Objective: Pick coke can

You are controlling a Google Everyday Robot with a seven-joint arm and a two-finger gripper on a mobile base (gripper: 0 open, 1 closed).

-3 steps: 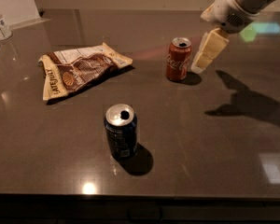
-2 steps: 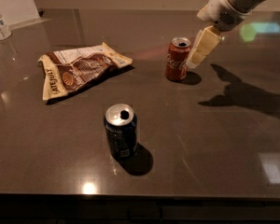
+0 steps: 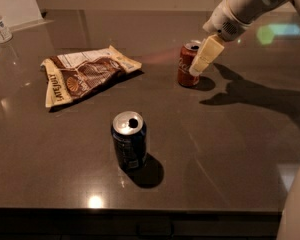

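The coke can (image 3: 186, 65), red with white script and a silver top, stands upright on the dark table (image 3: 230, 149) at the back right. My gripper (image 3: 196, 69) comes down from the upper right on a white arm (image 3: 242, 6). One cream finger (image 3: 206, 55) lies across the can's upper right side. The gripper's shadow on the table to the right is forked, so the jaws stand open. I cannot tell whether the finger touches the can. Nothing is held.
A dark blue can (image 3: 129, 140), open-topped, stands upright at the front centre. A brown and cream snack bag (image 3: 82, 74) lies flat at the left. A clear container (image 3: 0, 28) stands at the far left edge. The table's front edge runs along the bottom.
The gripper has moved left and down toward the coke can, from beside its right side to overlapping it. The cans and the bag have not moved.
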